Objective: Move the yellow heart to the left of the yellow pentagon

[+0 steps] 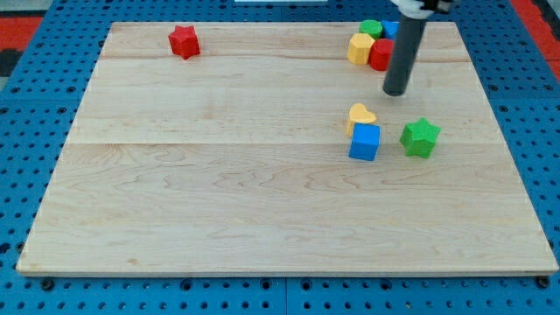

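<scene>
The yellow heart [360, 115] lies right of the board's middle, touching the top edge of a blue cube [365, 142]. The yellow pentagon [358, 49] sits at the view's top right, in a cluster with a red block [379, 55], a green block [371, 29] and a blue block [391, 30] partly hidden by the rod. My tip [395, 91] rests on the board between the cluster and the heart, a little up and right of the heart, touching no block.
A green star [420, 137] lies right of the blue cube. A red star [184, 41] sits near the view's top left. The wooden board [219, 192] lies on a blue pegboard table.
</scene>
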`<action>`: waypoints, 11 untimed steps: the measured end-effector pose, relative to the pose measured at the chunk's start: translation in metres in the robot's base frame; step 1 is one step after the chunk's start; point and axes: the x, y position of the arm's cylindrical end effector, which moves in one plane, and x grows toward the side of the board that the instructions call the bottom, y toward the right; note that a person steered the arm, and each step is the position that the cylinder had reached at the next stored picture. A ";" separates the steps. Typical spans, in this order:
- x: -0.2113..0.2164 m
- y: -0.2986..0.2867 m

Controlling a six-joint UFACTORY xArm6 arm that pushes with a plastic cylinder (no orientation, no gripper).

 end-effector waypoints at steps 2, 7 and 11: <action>0.065 -0.081; -0.017 -0.119; -0.046 -0.149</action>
